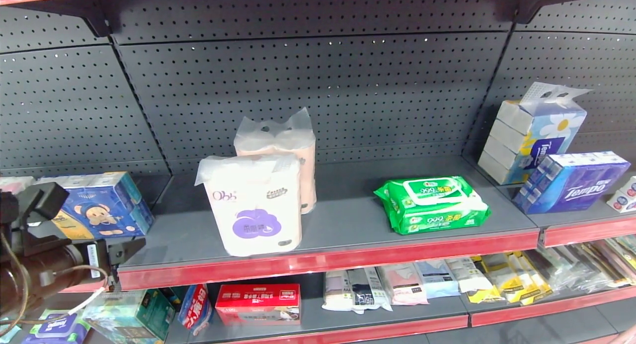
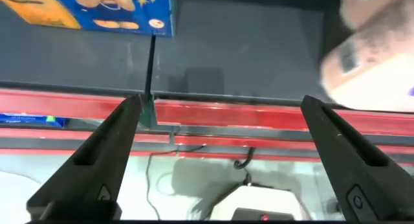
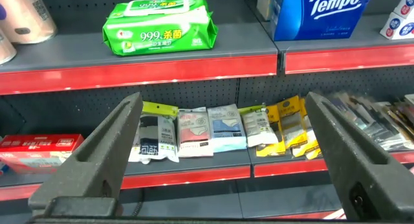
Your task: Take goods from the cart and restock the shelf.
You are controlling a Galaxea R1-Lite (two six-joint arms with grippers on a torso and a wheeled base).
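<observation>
The grey shelf board point(image 1: 348, 224) with a red front edge carries a white toilet roll pack point(image 1: 256, 205) with a purple cloud, and a pink pack point(image 1: 293, 150) behind it. A green wipes pack point(image 1: 431, 204) lies flat to the right. My left gripper point(image 2: 220, 104) stands open and empty just in front of the red edge, between the blue bear box point(image 2: 97, 7) and the white pack point(image 2: 375, 62). The left arm point(image 1: 49, 269) shows at the lower left. Farther back from the shelves, my right gripper point(image 3: 223, 98) is open and empty, below the green wipes pack point(image 3: 160, 26).
Blue tissue packs point(image 1: 571, 180) and a taller stacked pack point(image 1: 534, 135) fill the right bay. The lower shelf holds a red box point(image 1: 258, 301) and several flat packets point(image 1: 397, 284). Bare board lies between the white pack and the wipes.
</observation>
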